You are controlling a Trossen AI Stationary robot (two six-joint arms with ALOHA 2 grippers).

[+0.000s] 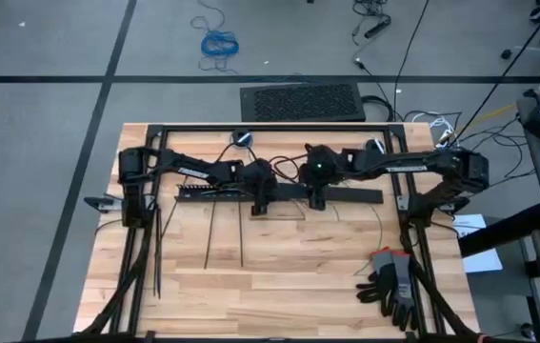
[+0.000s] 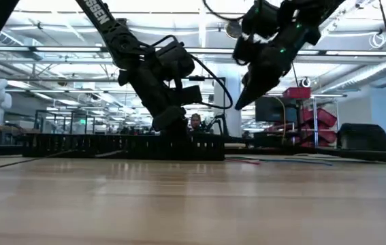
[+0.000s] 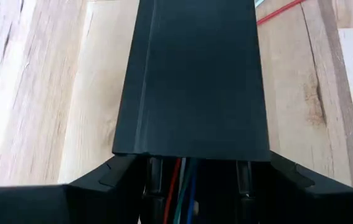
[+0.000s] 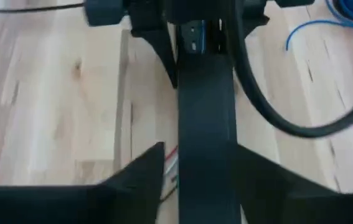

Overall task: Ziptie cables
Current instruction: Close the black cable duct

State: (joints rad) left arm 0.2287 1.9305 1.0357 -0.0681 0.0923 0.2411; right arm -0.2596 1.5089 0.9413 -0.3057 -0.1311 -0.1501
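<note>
A long black slotted bar (image 1: 346,194) lies across the table's middle, with a flat black cover (image 3: 195,81) on top. Thin red, green and blue cables (image 3: 179,190) run inside it, below the cover's near end. More wires (image 2: 281,161) lie on the wood to its right. My left gripper (image 1: 260,195) is down on the bar's middle. My right gripper (image 2: 242,102) hangs above the bar just to the right, and its open fingers (image 4: 145,171) stand either side of the bar without touching. Zipties (image 1: 210,233) lie loose on the wood nearer the front. My left gripper comes down on the slotted bar from above, one finger (image 3: 117,177) on each long side (image 3: 154,180), across the bar. It sits where the flat cover ends. The bar lies flat on the table. The fingers' inner faces are in shadow, so the exact touching spot is hidden.
A pair of grey and black gloves (image 1: 393,286) lies at the front right. A black frame (image 1: 270,127) runs along the table's far edge and down both sides. One more ziptie (image 1: 158,252) lies at the left. The coiled blue cable (image 1: 219,43) and a black mat (image 1: 303,101) lie on the floor beyond.
</note>
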